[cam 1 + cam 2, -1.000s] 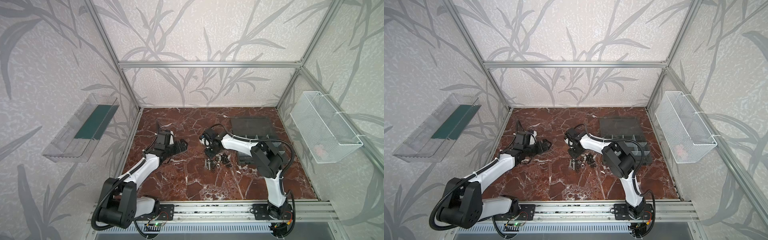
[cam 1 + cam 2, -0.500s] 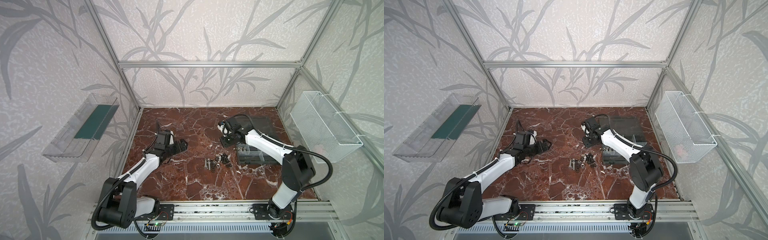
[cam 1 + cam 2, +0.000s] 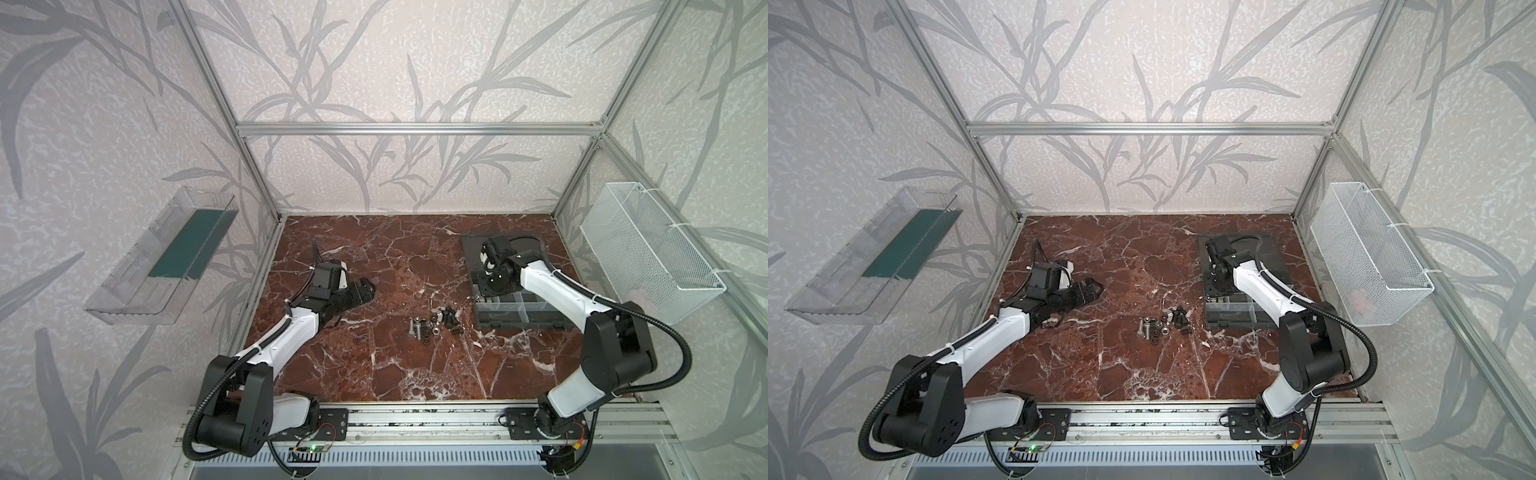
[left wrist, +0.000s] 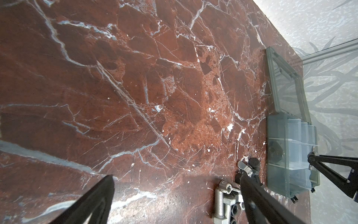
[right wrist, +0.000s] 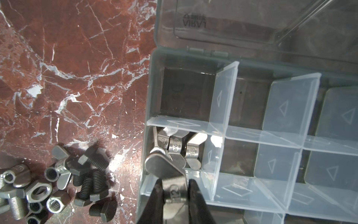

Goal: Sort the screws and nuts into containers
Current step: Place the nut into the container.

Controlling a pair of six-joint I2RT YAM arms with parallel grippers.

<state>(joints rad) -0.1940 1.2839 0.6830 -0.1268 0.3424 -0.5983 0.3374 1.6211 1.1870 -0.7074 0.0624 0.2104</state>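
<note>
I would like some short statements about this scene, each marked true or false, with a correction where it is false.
1. The right gripper holds a silver wing nut over the box. True.
2. The box is closed. False: its lid lies open.
3. Every compartment is empty. False: one already holds wing nuts.
4. A pile of screws and nuts lies on the table beside the box. True.
5. The left gripper holds a screw. False: it is open and empty.

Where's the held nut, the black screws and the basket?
held nut (image 5: 165, 168): right wrist view, its wing.
black screws (image 5: 97, 179): right wrist view, a threaded shaft.
basket (image 3: 640, 249): a top view, its mesh wall.
</note>
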